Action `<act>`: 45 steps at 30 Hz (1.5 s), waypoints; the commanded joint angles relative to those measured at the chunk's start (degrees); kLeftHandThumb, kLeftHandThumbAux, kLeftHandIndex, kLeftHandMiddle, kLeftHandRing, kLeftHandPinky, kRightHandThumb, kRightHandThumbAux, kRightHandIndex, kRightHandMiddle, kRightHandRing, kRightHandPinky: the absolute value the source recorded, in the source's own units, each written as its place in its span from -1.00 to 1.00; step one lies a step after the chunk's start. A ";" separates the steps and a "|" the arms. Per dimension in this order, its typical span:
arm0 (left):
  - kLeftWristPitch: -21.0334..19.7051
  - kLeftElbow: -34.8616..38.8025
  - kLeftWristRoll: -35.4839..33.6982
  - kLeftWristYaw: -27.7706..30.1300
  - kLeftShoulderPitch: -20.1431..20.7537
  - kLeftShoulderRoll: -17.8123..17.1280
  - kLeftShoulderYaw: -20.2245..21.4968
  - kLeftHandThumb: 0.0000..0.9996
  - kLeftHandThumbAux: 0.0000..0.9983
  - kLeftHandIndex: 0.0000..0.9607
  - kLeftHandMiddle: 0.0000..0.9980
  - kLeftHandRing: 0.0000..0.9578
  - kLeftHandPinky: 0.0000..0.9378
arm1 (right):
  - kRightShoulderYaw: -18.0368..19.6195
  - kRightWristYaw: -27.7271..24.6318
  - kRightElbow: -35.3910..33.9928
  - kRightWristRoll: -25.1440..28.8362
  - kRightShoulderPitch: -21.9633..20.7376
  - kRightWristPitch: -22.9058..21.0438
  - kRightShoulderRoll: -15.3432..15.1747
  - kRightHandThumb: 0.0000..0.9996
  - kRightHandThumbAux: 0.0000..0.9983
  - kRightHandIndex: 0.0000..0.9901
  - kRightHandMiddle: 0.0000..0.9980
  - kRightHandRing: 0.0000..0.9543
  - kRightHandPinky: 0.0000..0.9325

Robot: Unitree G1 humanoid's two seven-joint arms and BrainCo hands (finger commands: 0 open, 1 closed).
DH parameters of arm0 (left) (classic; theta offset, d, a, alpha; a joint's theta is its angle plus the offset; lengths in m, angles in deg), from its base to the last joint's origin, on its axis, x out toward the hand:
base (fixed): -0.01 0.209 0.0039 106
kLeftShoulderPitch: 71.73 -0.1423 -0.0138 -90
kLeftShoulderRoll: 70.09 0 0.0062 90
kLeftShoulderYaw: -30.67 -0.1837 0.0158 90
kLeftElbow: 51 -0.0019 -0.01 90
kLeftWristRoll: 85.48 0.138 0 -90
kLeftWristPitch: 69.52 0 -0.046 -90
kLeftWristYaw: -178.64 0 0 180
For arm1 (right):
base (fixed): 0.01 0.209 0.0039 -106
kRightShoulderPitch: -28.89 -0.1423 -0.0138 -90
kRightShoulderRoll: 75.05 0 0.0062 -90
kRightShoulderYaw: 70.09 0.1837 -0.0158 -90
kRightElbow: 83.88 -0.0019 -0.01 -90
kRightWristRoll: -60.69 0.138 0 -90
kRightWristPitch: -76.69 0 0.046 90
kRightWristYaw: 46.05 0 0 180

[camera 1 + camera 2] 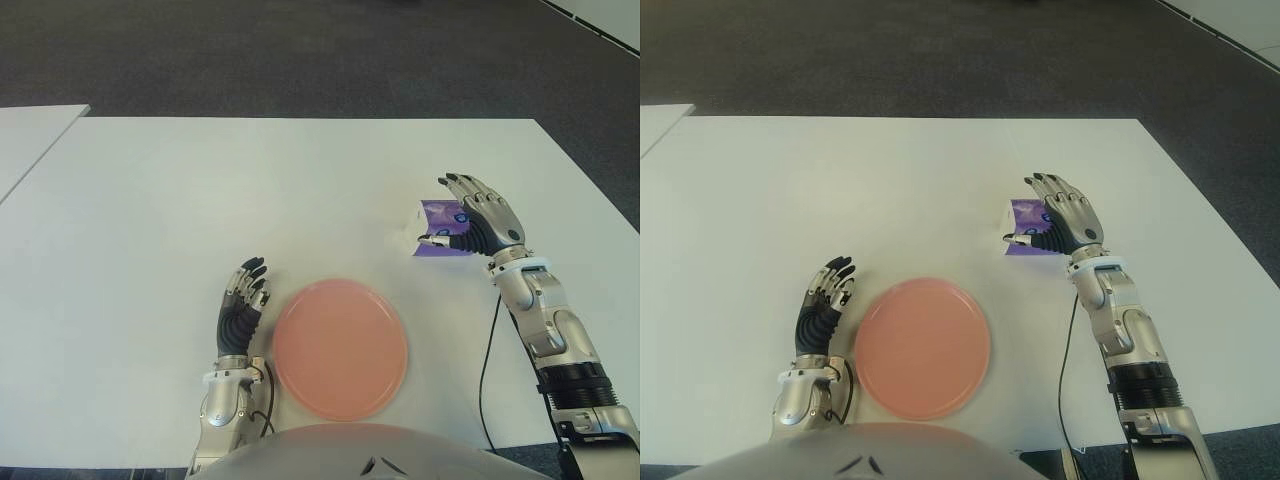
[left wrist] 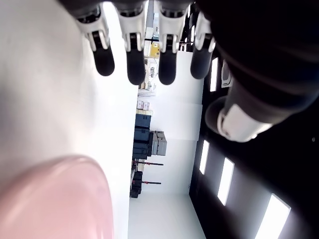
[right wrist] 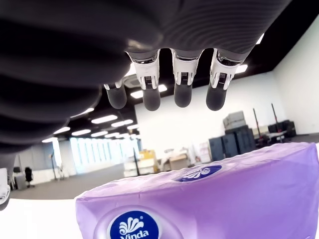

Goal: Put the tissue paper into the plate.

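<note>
i have the right hand [image 1: 478, 222] out over the right side of the white table [image 1: 200, 200], directly above the tissue paper [image 1: 440, 230]. the pack is purple with a blue-and-white "vinda" logo, lying flat on the table, beyond the plate and to its right, well apart from it. from the head views the hand covers the right part of the pack, with the thumb across its near edge. in the right wrist view the fingers [image 3: 182, 94] hang extended above the top of the pack [image 3: 239, 199] with open background showing between fingertips and wrapper, so the hand is spread and not closed on it. i can't tell whether the thumb is touching the pack.

the plate [image 1: 340, 347] is pink, round, flat, sitting near the front edge of the table just ahead of the robot's torso. nothing is on it.

the left hand [image 1: 242, 305] shows just to the left of the plate, fingers pointing away from the robot. the left wrist view shows four fingers [image 2: 135, 59] straight and slightly apart, thumb off to one side, nothing in the hand. the plate's pink rim [image 2: 65, 199] shows close by in that view. i can't confirm whether this hand touches the table.

dark carpet floor [image 1: 300, 50] lies beyond the far edge of the table, and a second white table [image 1: 30, 140] sits at far left.
</note>
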 commanded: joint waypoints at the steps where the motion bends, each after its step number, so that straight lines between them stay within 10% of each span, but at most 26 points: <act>1: -3.31 -2.56 -0.18 -0.15 -2.30 2.58 -0.82 -0.46 0.27 -0.62 -0.62 -0.61 -0.60 | -1.39 -0.08 1.22 -0.28 -0.93 -0.37 -0.57 -0.26 -0.08 -0.89 -0.90 -0.89 -0.76; 45: -5.20 -0.42 -0.98 -0.61 -3.46 3.02 -1.38 -0.39 0.31 -0.57 -0.61 -0.61 -0.61 | -4.99 -3.45 10.17 4.69 -7.57 0.66 -1.98 -0.17 -0.05 -0.90 -0.90 -0.94 -0.90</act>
